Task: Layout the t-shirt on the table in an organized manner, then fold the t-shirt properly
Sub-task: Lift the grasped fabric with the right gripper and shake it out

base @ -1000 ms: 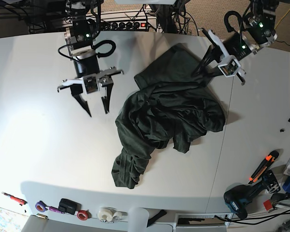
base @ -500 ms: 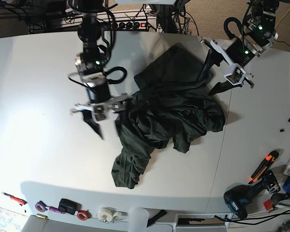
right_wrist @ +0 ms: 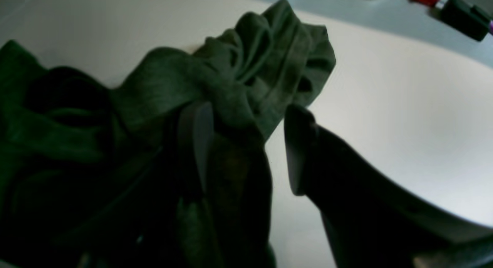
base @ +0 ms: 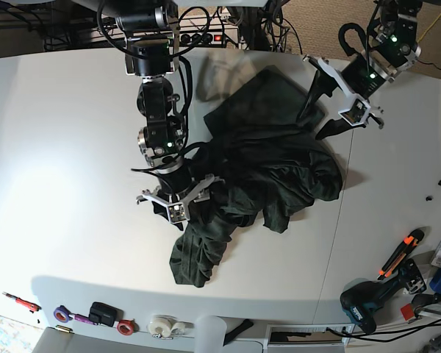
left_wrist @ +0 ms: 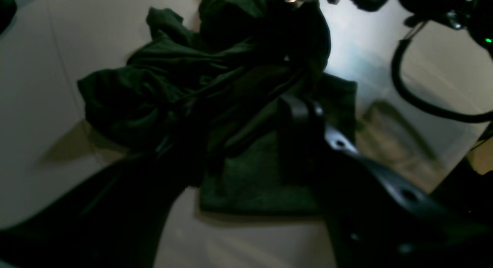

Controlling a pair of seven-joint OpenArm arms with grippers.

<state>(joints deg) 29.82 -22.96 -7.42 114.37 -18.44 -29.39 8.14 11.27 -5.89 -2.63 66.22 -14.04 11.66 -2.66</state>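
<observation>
The dark green t-shirt (base: 268,165) lies crumpled in the middle of the white table (base: 59,147), with one flat part spread toward the back. My right gripper (base: 185,218) is down at the shirt's lower left edge. In the right wrist view it (right_wrist: 246,141) stands open, with one finger against a bunched fold (right_wrist: 246,56) and the other over bare table. My left gripper (base: 314,123) hovers open at the shirt's back right corner. In the left wrist view the gripper (left_wrist: 231,125) has the flat cloth (left_wrist: 262,179) below its spread fingers and holds nothing.
Tape rolls (base: 162,325) and small tools line the front edge. A drill (base: 364,305) and an orange-handled cutter (base: 400,254) lie at the front right. A power strip (base: 198,37) and cables run along the back. A thin seam (base: 343,213) crosses the table on the right.
My right arm swung in from the bare table on the left and lowered onto the shirt's lower left edge. My left gripper opened in the air above the shirt.
</observation>
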